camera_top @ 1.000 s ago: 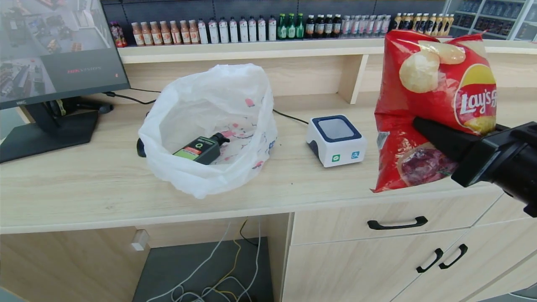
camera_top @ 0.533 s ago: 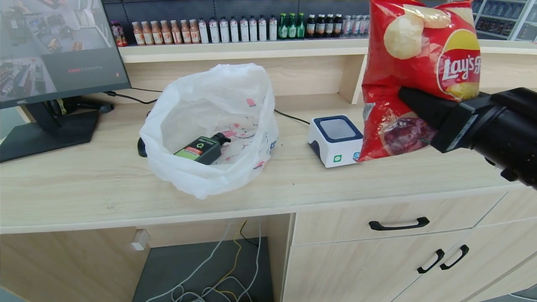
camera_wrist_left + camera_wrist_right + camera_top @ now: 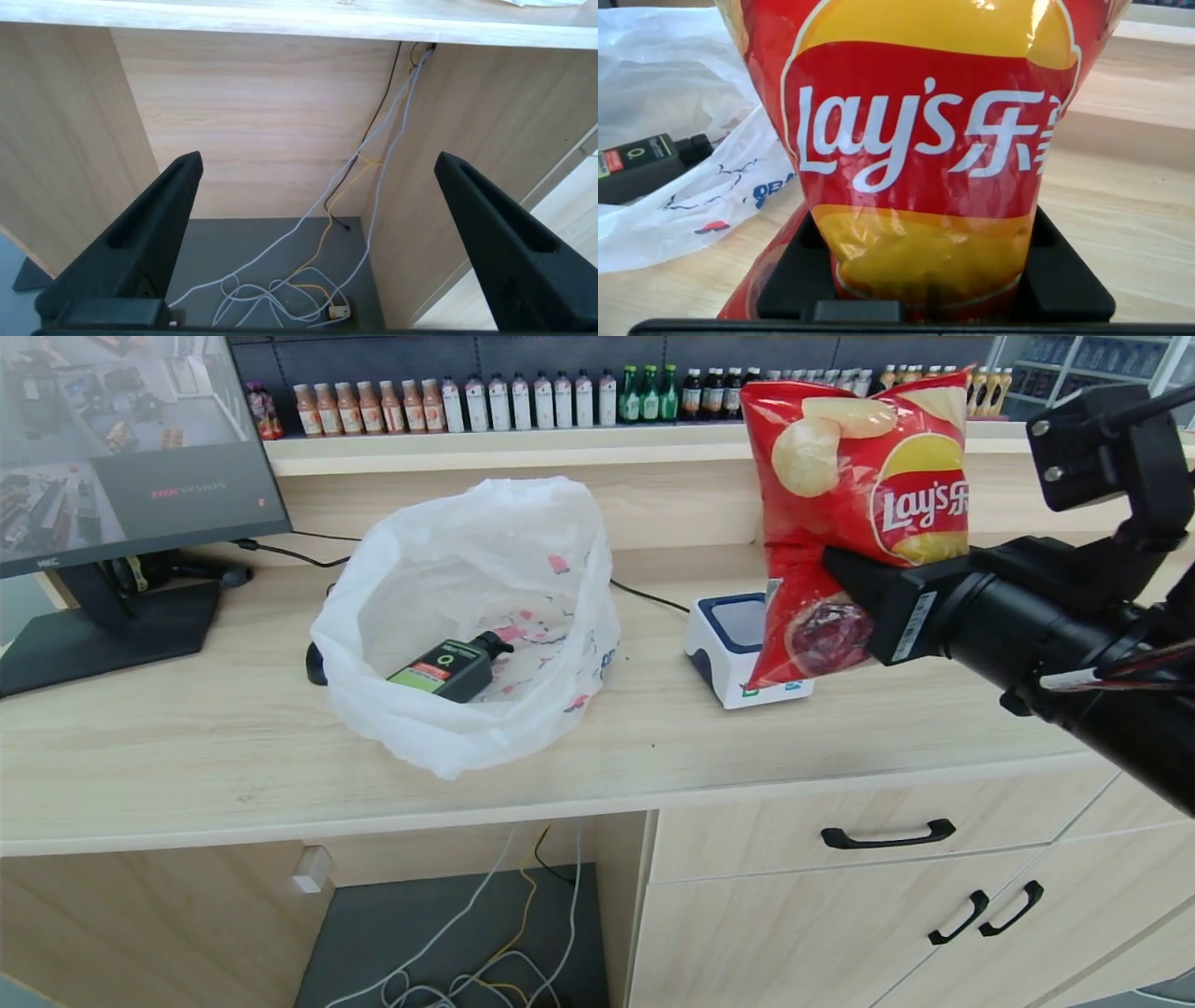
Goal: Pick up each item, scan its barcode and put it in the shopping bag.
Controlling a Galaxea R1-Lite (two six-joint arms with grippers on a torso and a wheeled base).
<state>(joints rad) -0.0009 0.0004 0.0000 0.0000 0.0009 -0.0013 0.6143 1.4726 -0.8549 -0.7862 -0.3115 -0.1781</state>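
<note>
- Head view: the right gripper (image 3: 840,586) pinches a red chips bag (image 3: 859,485), held upright above the scanner (image 3: 721,637). The white shopping bag (image 3: 523,523) sits on the counter (image 3: 187,747) near the scanner, with a dark bottle (image 3: 446,669) lying inside.
- Left wrist view: the left gripper (image 3: 318,168) points toward the open space under the counter, fingers spread wide, with cables (image 3: 308,280) beyond.
- Right wrist view: both fingers clamp the chips bag's lower half.

This is a shop, at the pay counter (image 3: 653,737). Rows of drink bottles (image 3: 597,397) stand on the shelf (image 3: 523,453) behind it. A small scanner (image 3: 719,653) and a white shopping bag (image 3: 523,541) sit on the counter, and a screen (image 3: 121,439) shows camera pictures.
</note>
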